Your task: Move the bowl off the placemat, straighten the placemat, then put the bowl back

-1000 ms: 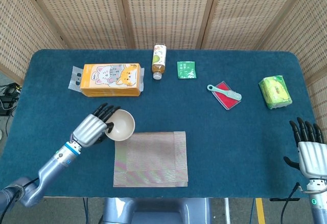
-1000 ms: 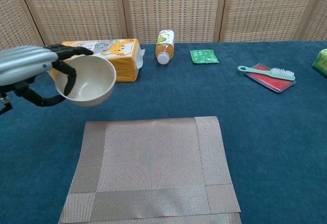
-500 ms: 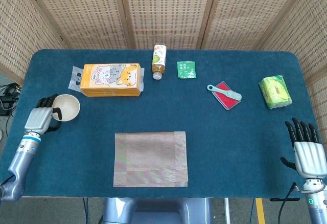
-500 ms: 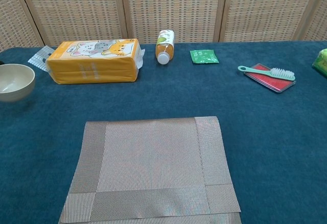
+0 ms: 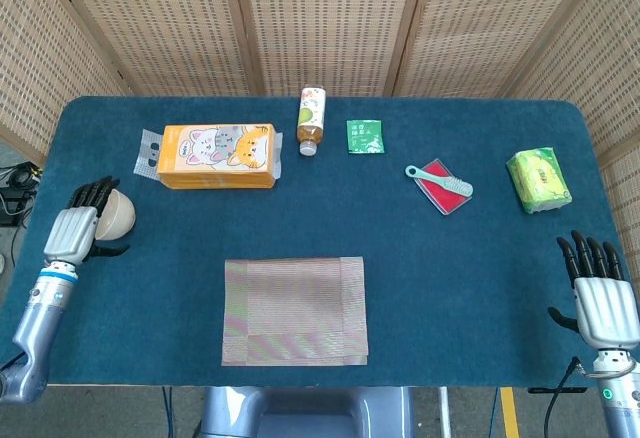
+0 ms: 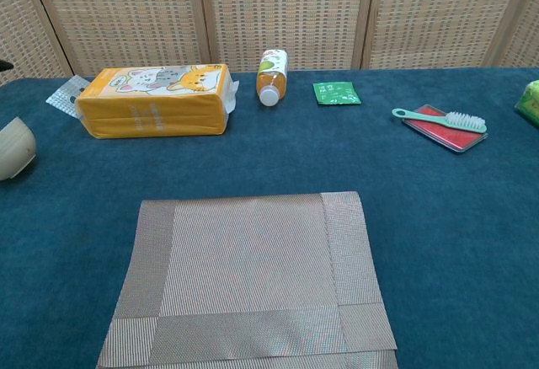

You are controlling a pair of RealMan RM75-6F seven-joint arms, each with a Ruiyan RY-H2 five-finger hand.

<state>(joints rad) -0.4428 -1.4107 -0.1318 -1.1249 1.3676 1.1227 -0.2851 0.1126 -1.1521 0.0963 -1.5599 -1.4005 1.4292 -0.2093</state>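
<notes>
At the far left edge of the desk, a small cream round bowl [image 5: 116, 214] is tipping on its side, well apart from the woven grey-brown rectangular placemat [image 5: 295, 310], with the left hand [image 5: 80, 226] grasping it, fingers curling over its rim. In the chest view only a sliver of the bowl is showing at the frame's left border. The placemat is lying bare near the front edge, to the right of the bowl and closer to the robot, its sides running roughly square with the desk edge, so the straightening step is probably still waiting on the bowl being let go. The left hand is much the nearer of the two to the placemat's left border; the right hand [image 5: 600, 288] is hovering released, fingers apart, at the front right corner, well away from it. The dark blue felt-like desk top [image 5: 470, 288] is carrying everything, and woven cane screen panels [image 5: 320, 18] are closing off the room behind it.
</notes>
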